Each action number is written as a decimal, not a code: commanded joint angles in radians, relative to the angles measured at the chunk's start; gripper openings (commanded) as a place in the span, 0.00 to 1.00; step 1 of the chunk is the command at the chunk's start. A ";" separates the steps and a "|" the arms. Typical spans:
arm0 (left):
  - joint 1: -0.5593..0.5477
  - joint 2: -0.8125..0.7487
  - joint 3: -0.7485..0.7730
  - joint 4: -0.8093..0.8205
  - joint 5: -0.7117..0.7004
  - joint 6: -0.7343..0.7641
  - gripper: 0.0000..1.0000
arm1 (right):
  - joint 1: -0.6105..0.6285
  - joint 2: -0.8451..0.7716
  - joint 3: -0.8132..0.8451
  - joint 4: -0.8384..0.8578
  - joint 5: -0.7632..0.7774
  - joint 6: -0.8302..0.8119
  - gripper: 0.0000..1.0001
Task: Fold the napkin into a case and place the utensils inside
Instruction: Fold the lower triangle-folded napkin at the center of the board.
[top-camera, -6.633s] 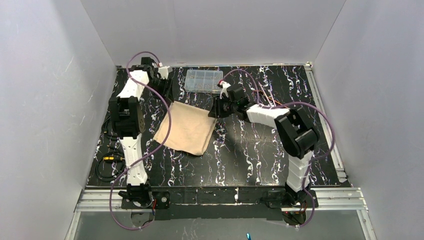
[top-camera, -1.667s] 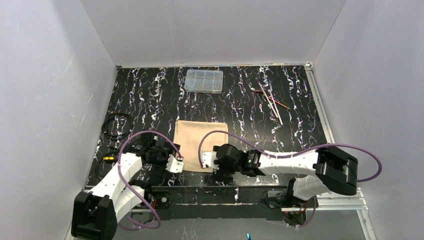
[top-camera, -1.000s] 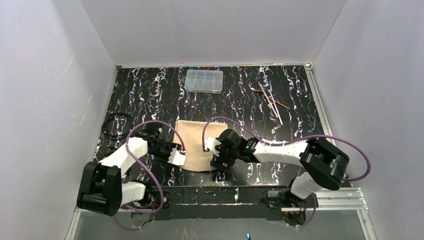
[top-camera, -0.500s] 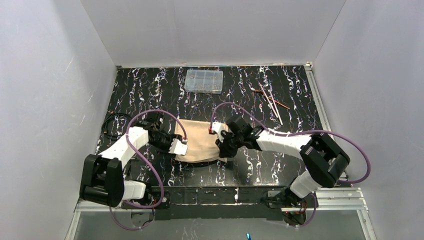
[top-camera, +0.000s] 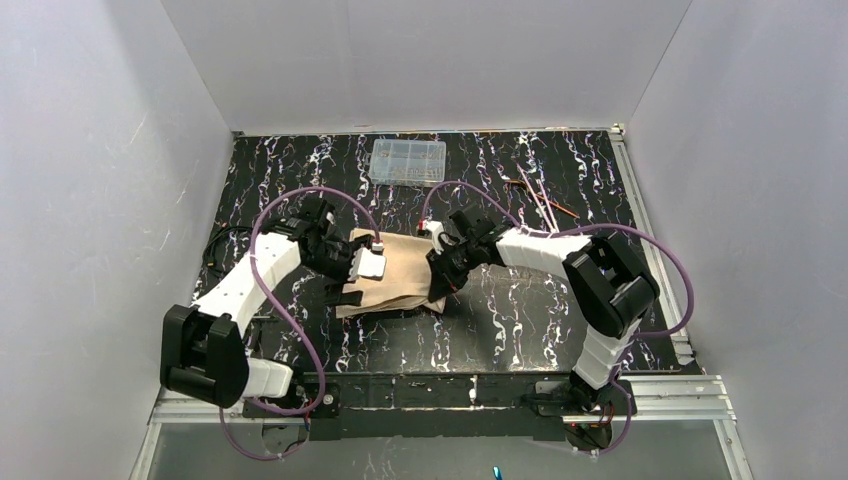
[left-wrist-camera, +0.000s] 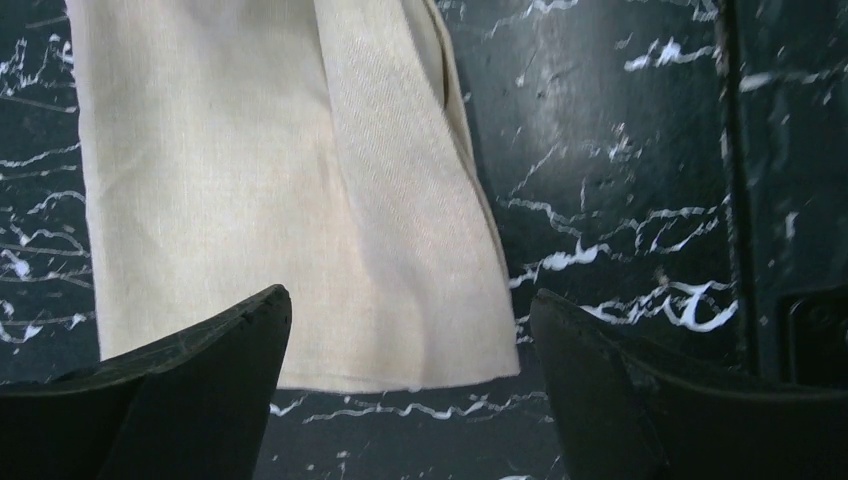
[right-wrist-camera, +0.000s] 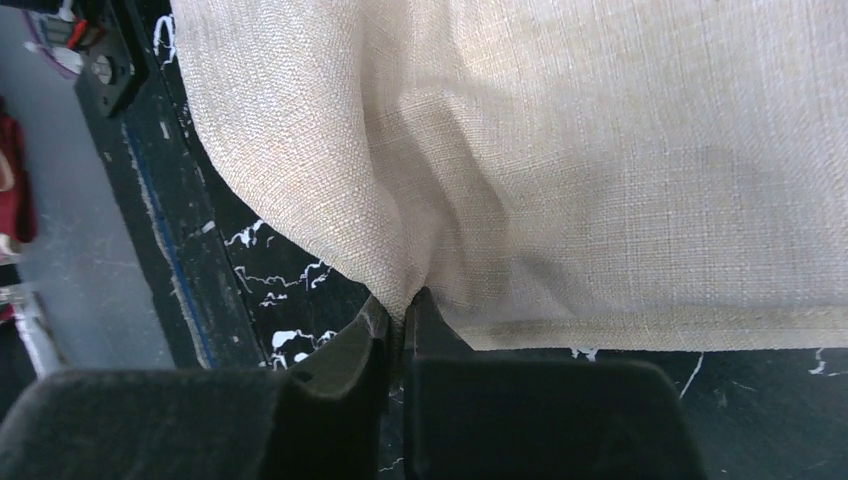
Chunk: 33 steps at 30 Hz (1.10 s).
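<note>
1. Setting: a robotics lab test cell, not a home or kitchen;
2. Enclosure: plain white panel walls (top-camera: 420, 60) box in three sides of the table (top-camera: 520, 320); top is black with white marbling;
3. Frame: bare aluminium rails (top-camera: 660, 395) run along the near and right edges;
4. Hardware: white-and-black left arm (top-camera: 245, 285) and right arm (top-camera: 535, 247) mounted at the near edge; loose purple cables (top-camera: 310, 190) loop off them;
5. Sundry: clear compartment box (top-camera: 408, 162) at the far side.
</note>
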 joint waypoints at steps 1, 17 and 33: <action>-0.078 0.007 0.010 -0.004 0.074 -0.205 0.88 | -0.026 0.026 0.038 -0.009 -0.124 0.066 0.02; -0.377 0.000 -0.268 0.695 -0.376 -0.458 0.85 | -0.052 0.055 0.024 -0.004 -0.242 0.093 0.07; -0.380 0.121 -0.126 0.430 -0.262 -0.399 0.11 | -0.074 -0.016 -0.070 0.307 -0.260 0.303 0.53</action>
